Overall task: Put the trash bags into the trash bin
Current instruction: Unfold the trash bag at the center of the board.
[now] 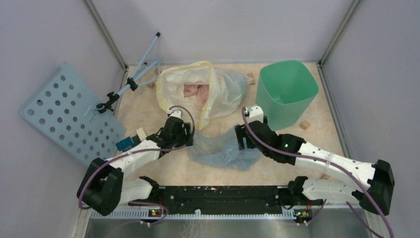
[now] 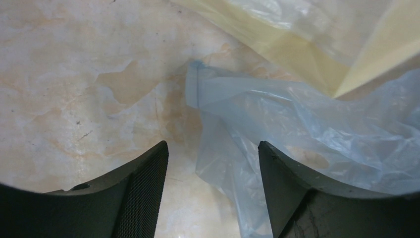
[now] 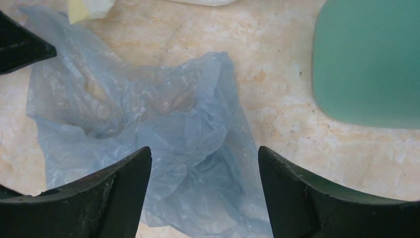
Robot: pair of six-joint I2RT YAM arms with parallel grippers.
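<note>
— Hands: how do they stand?
— The left hand (image 2: 213, 148) has its fingers spread wide and grips nothing. It hangs low over the worktop (image 1: 198, 171). One edge of the thin, crinkly, see-through pale-blue plastic bag (image 1: 225, 151) lies on the surface between its fingers.
— And the right hand?
— The right hand (image 3: 204, 151) is wide open too, holding nothing. The crumpled middle of that bag lies below it, in the gap between its fingers.
— So the bag is between the two hands?
— Yes, it lies on the worktop, reaching under both. Whether either hand's fingertips touch it, I cannot tell.
— The bin?
— The mint-green, rounded-square plastic bin (image 1: 287, 91) stands upright beyond the right hand, a little to its right, apart from the blue bag.
— Anything else near?
— A whitish plastic bag with a yellow rim (image 1: 198, 87) lies just beyond the left hand, close to the blue bag. A pale-blue perforated board (image 1: 64, 114) sits well off to that hand's left.
</note>
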